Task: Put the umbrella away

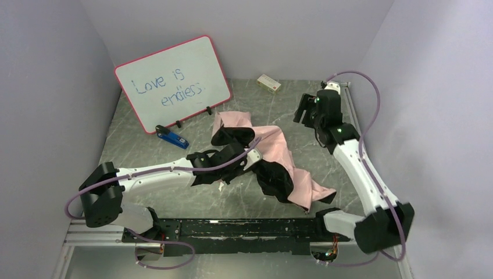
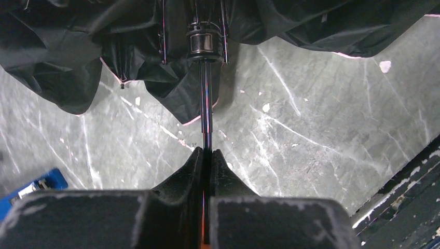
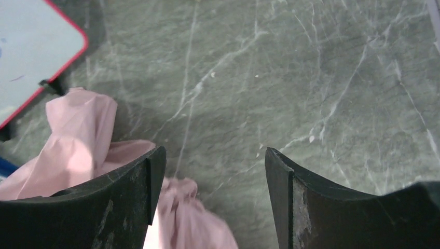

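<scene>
The umbrella (image 1: 273, 152) lies collapsed on the table's middle, pale pink outside, black inside. My left gripper (image 1: 243, 163) reaches into its folds from the left. In the left wrist view this gripper (image 2: 206, 151) is shut on the thin black shaft (image 2: 206, 104), which runs up to the runner (image 2: 205, 44) under the black canopy (image 2: 62, 57). My right gripper (image 1: 303, 110) hangs at the back right, apart from the umbrella. Its jaws (image 3: 215, 155) stand open with table and some of the canopy showing between them; pink canopy (image 3: 83, 124) shows past the left finger. The handle is hidden.
A pink-framed whiteboard (image 1: 174, 81) leans at the back left, its corner also in the right wrist view (image 3: 31, 46). A blue stapler (image 1: 172, 138) lies in front of it. A small box (image 1: 268, 83) sits by the back wall. Walls close in on both sides.
</scene>
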{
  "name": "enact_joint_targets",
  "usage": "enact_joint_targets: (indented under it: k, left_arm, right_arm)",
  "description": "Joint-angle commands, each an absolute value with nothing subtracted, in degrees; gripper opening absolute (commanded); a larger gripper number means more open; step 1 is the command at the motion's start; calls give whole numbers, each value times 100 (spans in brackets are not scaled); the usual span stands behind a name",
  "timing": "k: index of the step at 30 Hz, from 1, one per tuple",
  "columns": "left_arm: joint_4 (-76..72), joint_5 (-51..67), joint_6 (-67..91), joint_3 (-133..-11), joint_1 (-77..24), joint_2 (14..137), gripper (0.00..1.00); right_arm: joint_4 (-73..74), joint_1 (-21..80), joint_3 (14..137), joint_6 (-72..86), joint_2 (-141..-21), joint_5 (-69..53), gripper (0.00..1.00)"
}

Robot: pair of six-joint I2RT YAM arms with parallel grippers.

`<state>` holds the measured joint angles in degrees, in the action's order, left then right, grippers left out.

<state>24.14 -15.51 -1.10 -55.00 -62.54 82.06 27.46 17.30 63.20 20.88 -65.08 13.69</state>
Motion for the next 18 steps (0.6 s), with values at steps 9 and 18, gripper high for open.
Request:
enact_joint_targets:
  k: [9, 18]
  left_arm:
    - [1871, -918, -1760, -6058, -6232, 9064, 30]
    - [1465, -1153, -539, -5795, -6166, 8544, 64]
  right_arm:
    - [1593, 867, 5792, 2038, -7907, 562, 73]
    - [1554, 863, 5267, 2113, -8124, 1066, 73]
